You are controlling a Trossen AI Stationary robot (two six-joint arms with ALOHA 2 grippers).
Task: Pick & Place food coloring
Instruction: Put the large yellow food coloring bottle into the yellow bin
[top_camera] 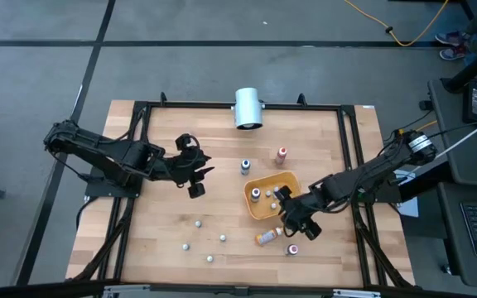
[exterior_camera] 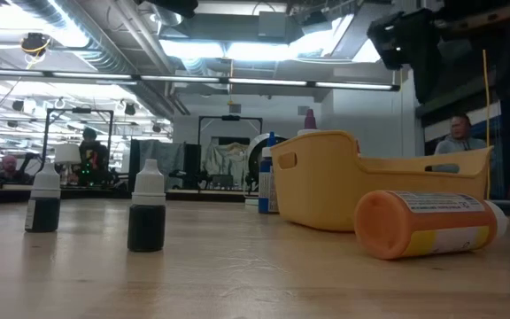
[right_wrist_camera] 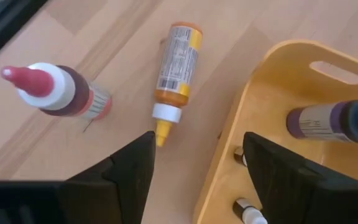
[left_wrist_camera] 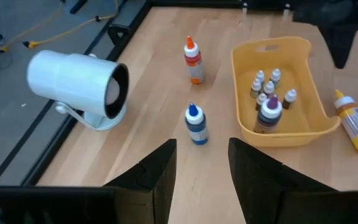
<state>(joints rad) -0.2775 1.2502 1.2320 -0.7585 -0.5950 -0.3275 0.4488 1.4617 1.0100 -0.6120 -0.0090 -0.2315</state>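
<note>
R gripper (top_camera: 295, 217): fingers spread, holding nothing – hangs over the tray's near rim.
L gripper (top_camera: 195, 170): fingers apart, empty, over bare wood left of the tray.
Tray (top_camera: 292, 180): orange-yellow, right of table centre.
Food coloring (top_camera: 256, 194): several small bottles in tray – others upright on the table (top_camera: 139, 248) near front-left.
Orange bottle (top_camera: 265, 237): lying on its side just beside tray.

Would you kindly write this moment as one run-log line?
right hand: open, over tray edge | left hand: open, empty, waiting | tray: several bottles inside | orange bottle: lying on table
</note>
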